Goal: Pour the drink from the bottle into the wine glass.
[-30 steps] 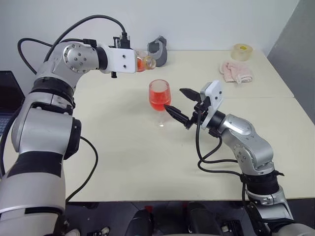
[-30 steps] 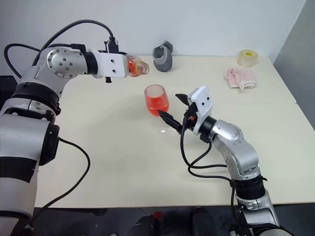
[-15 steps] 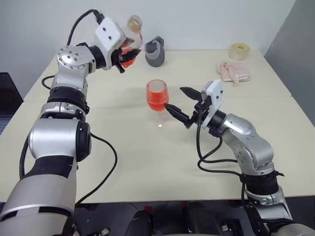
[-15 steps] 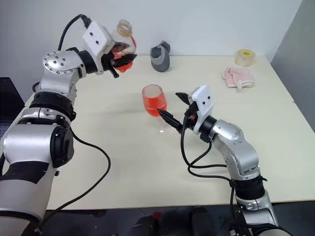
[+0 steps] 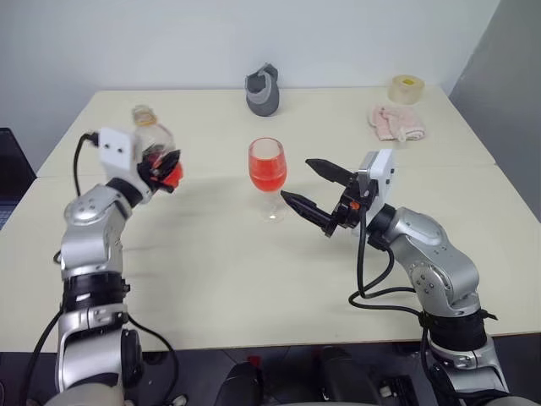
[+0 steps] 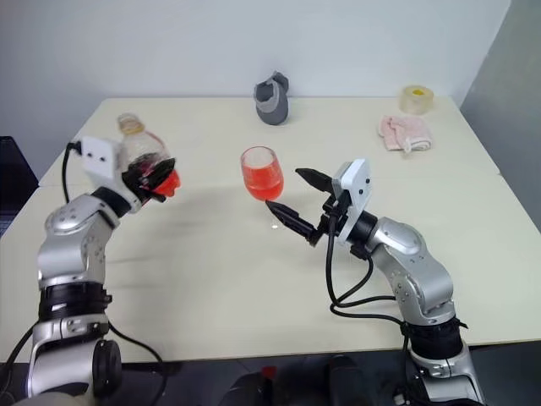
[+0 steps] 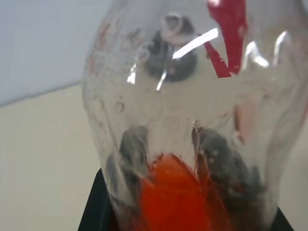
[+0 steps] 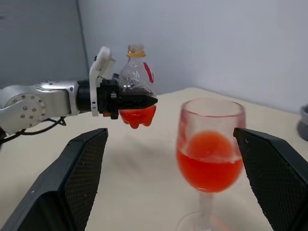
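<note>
The left gripper (image 5: 166, 167) grasps the upright bottle (image 5: 150, 135), well apart from the wine glass (image 5: 267, 173). The right gripper (image 5: 311, 188) stands released beside the glass, which holds red drink (image 5: 266, 172).

Bright even light, bottle (image 7: 192, 120) perhaps blurred

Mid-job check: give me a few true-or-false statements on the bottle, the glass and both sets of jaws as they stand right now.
1. The wine glass stands upright on the table with red drink in its bowl. True.
2. The left gripper holds the bottle tipped mouth-down over the glass. False: the bottle is upright, mouth up, held off to the left of the glass.
3. The right gripper has its jaws open, one on either side of the glass. True in the right wrist view; they do not grip it.
4. The bottle is empty. False: some red drink sits in its bottom.
5. The grey cup-shaped object lies next to the pink cloth. False: they are well apart.
</note>
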Tool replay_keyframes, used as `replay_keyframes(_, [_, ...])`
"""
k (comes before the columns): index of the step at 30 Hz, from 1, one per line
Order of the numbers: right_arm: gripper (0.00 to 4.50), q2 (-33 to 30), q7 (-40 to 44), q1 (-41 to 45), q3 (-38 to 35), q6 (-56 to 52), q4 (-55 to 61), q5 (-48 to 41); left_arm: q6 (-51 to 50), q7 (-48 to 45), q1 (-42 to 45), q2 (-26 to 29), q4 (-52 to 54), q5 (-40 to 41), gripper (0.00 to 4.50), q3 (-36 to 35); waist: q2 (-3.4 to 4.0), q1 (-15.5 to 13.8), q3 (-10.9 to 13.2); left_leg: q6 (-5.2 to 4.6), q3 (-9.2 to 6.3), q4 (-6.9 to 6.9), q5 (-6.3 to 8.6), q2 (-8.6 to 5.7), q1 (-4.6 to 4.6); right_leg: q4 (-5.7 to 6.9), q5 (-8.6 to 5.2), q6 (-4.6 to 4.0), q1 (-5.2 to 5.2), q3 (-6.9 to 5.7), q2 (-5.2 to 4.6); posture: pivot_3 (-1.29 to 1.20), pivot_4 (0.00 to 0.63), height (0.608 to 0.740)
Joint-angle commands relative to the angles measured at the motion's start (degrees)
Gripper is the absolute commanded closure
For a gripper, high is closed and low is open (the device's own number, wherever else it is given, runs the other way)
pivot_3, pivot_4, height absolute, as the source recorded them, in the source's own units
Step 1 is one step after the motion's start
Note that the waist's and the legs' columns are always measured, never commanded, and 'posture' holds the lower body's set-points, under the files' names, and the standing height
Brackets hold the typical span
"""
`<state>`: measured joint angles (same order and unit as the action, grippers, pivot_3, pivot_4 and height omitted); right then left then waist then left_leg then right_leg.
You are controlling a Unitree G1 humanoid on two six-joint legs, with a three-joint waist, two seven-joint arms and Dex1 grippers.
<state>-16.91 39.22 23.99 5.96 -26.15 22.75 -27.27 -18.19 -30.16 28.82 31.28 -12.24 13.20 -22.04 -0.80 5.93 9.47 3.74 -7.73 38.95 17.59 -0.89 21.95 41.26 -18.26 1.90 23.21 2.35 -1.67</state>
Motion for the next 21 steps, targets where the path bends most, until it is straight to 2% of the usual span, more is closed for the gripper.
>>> replay_keyframes(1, [0.0,-1.41,4.04,-1.31,1.42,5.51,0.95,1.33,-0.25,3.92,-2.74,-0.98,6.18,2.71,3.12,-3.43,-0.13,-0.54,-0.08,0.0,0.01,0.0,0.0,0.0,0.0,-0.01,0.0,0.0,-0.02,0.0,0.0,0.0,0.15,0.74])
replay_keyframes(5, [0.0,-2.14,7.18,-3.23,2.74,10.71,-1.78,2.8,0.85,5.54,-7.21,-4.78,7.82,5.9,3.12,-4.75,-0.32,-1.66,-0.21,0.0,0.03,0.01,0.0,-0.09,-0.01,-0.08,0.01,0.03,-0.08,-0.02,-0.09,0.0,0.15,0.74])
replay_keyframes(10, [0.0,-1.68,7.05,-3.77,3.94,12.26,-3.37,4.09,7.27,6.6,-6.43,-8.49,1.32,5.55,3.12,-3.82,-0.4,-2.58,-0.26,0.0,0.03,0.01,0.0,-0.3,-0.03,-0.1,0.03,0.06,-0.08,-0.04,-0.21,0.0,0.15,0.74])
replay_keyframes(21, [0.0,-1.97,5.0,-3.35,4.07,10.81,-4.43,5.89,18.82,2.99,0.88,-7.48,-14.4,4.54,3.12,-1.36,-0.43,-2.66,-0.28,0.01,0.04,0.01,-0.01,-0.39,-0.02,-0.11,0.03,0.06,-0.07,-0.04,-0.23,0.0,0.15,0.74])
